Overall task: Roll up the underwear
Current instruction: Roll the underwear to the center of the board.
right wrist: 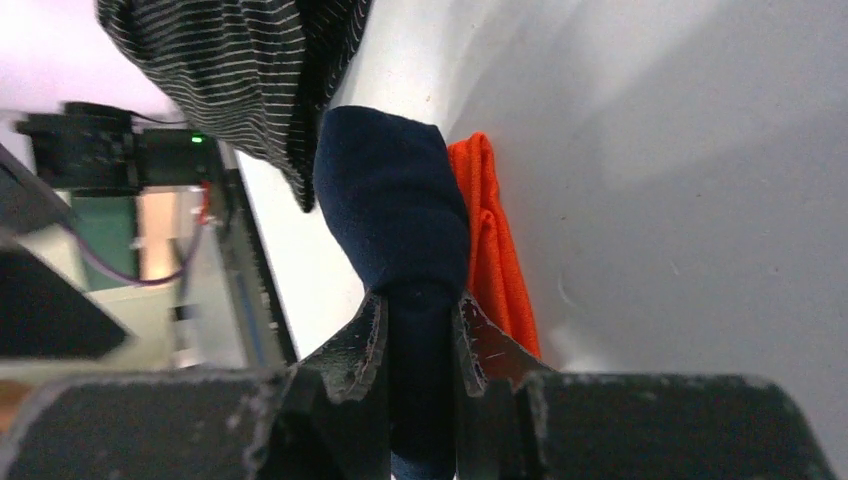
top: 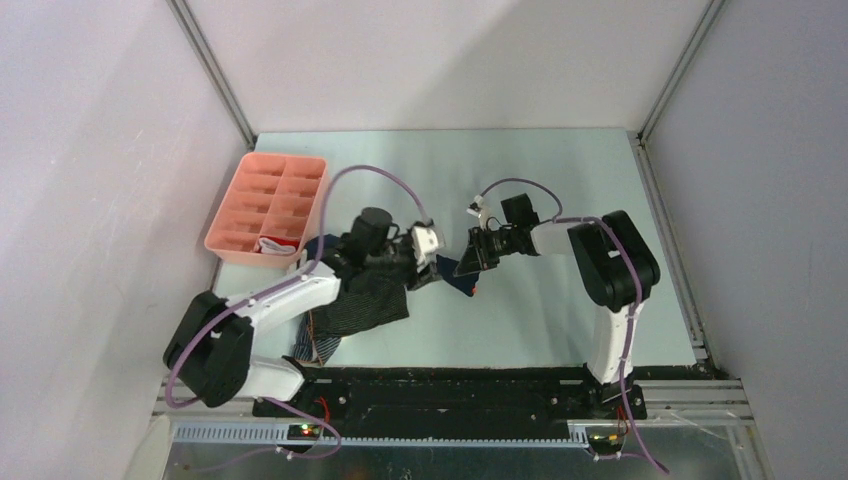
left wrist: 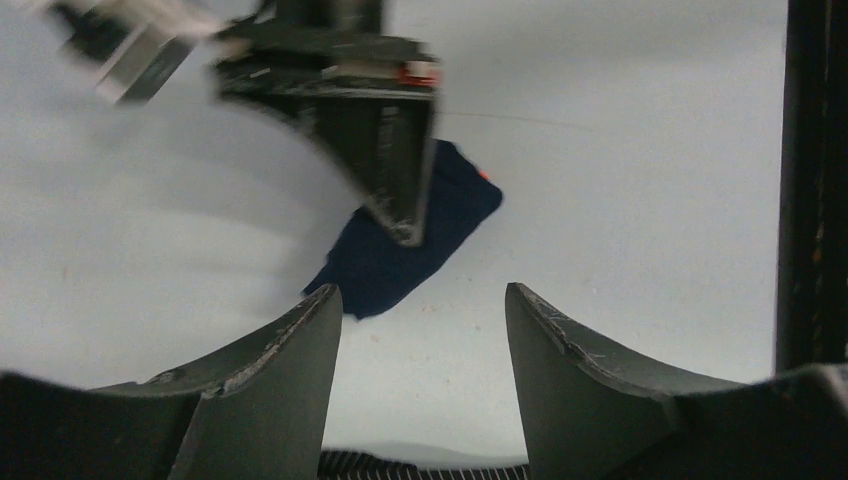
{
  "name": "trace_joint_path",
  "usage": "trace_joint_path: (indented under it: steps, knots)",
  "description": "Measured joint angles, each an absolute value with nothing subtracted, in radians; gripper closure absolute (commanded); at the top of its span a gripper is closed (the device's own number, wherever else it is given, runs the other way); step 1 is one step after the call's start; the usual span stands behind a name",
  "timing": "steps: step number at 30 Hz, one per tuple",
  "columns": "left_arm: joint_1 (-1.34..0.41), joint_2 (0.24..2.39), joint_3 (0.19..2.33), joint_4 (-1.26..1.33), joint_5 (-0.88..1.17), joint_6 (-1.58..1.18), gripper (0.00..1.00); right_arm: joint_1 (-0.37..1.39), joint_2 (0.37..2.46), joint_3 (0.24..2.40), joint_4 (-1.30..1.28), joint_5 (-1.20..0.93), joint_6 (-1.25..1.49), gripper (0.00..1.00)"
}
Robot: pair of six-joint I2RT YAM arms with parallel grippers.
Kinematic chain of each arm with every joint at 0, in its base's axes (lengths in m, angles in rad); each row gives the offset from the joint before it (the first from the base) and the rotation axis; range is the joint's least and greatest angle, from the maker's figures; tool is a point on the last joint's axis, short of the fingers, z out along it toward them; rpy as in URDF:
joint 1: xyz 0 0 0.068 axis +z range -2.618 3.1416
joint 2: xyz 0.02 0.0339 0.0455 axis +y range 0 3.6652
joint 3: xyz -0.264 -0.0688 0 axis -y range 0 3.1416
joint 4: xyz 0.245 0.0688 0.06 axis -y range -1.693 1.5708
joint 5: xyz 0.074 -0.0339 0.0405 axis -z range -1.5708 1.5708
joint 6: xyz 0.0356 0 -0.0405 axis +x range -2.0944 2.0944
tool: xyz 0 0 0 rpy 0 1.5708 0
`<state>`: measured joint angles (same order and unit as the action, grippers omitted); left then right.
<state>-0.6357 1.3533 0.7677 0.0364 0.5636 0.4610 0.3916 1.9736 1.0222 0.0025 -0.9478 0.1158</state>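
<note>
My right gripper (right wrist: 415,300) pinches one bunched end of the small navy cloth brief with the orange band (right wrist: 390,200), I judge to steady it for rolling; it lies mid-table between my arms; my left gripper (left wrist: 420,295) faces it, jaws wide and empty, likely to take the free end; the navy cloth looks thickly folded, its orange edge showing alongside.

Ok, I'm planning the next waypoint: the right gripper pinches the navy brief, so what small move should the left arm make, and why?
Probably ease the left gripper forward onto the free end of the navy brief. It is open, empty, aimed at the cloth, while the right gripper is shut on one end only; rolling likely needs a second grip.
</note>
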Motion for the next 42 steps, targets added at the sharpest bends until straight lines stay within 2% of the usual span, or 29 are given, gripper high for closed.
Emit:
trace_joint_path:
  steps: [6, 14, 23, 29, 42]
  knots:
    - [-0.736, 1.478, 0.751, 0.093, 0.572, 0.759, 0.31, 0.350, 2.133, 1.161, -0.132, -1.111, 0.209, 1.00]
    - [-0.767, 1.609, 0.751, 0.133, 0.508, 0.966, 0.31, 0.342, 2.185, 1.203, -0.191, -1.167, 0.228, 1.00]
    - [-0.806, 1.634, 0.811, 0.136, 0.397, 0.872, 0.31, 0.343, 2.221, 1.224, -0.246, -1.223, 0.224, 1.00]
    - [-0.839, 1.554, 0.733, 0.210, 0.360, 0.730, 0.30, 0.358, 2.274, 1.287, -0.383, -1.274, 0.156, 1.00]
    - [-0.842, 1.582, 0.606, 0.347, 0.341, 0.767, 0.29, 0.371, 2.289, 1.313, -0.495, -1.281, 0.058, 1.00]
